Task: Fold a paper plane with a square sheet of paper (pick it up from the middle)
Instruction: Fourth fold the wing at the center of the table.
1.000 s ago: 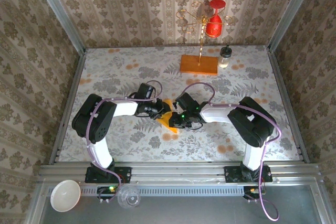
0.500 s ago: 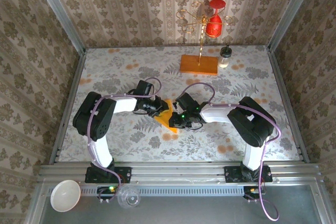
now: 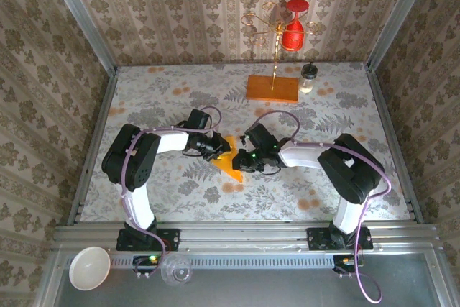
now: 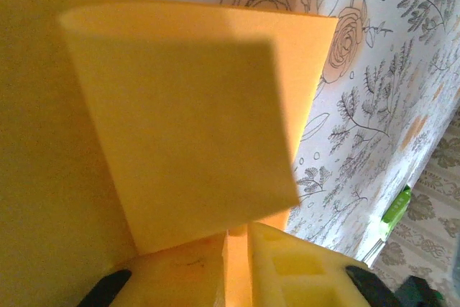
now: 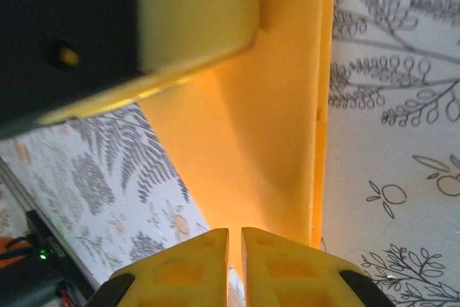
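The square sheet of paper (image 3: 230, 166), orange-yellow and partly folded, lies mid-table between both grippers. In the left wrist view one flap (image 4: 194, 127) stands raised over the rest of the sheet. My left gripper (image 3: 218, 150) (image 4: 237, 231) comes from the left, its jaws nearly together with paper in the thin gap. My right gripper (image 3: 242, 161) (image 5: 235, 234) comes from the right, not yet shut on the edge of the folded paper (image 5: 266, 120), which runs into its narrow slit. The left gripper's pale finger (image 5: 194, 12) hangs over the paper's far end.
A brown-orange wooden block (image 3: 272, 88) with a gold wire stand and a red hanging piece (image 3: 292, 30) stands at the back. A small bottle (image 3: 308, 77) is beside it. A white bowl (image 3: 89, 267) and a clear cup (image 3: 176, 269) rest on the front rail.
The left gripper's jaws have narrowed on the paper and its arm has shifted slightly. The right gripper has edged a little away from me. The paper stays in the same spot.
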Available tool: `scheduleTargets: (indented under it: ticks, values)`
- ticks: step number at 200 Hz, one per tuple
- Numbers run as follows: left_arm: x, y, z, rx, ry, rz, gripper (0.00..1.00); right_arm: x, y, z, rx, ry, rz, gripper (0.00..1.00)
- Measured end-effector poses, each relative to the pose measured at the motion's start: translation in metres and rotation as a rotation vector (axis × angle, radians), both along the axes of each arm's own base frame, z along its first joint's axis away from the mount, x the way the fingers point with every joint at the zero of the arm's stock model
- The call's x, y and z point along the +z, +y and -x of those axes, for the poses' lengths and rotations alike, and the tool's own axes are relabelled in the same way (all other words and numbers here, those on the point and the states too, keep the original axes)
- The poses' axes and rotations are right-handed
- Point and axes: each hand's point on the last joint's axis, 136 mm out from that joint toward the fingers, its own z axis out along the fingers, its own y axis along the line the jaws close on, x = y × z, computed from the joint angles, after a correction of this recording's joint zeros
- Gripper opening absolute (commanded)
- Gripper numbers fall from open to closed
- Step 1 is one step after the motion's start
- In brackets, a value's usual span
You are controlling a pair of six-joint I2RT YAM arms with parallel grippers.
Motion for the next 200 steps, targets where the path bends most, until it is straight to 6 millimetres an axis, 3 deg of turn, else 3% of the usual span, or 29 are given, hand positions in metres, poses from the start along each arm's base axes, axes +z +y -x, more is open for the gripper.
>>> scheduleTargets:
  ticks: [90, 200]
  values:
    - [-0.003, 0.002, 0.0, 0.0, 0.023, -0.045, 0.13, -0.013, 0.008, -0.01, -0.013, 0.033, 0.002, 0.12]
    - [-0.006, 0.003, 0.001, 0.008, 0.049, -0.108, 0.1, -0.022, 0.002, 0.003, 0.004, 0.093, 0.023, 0.12]
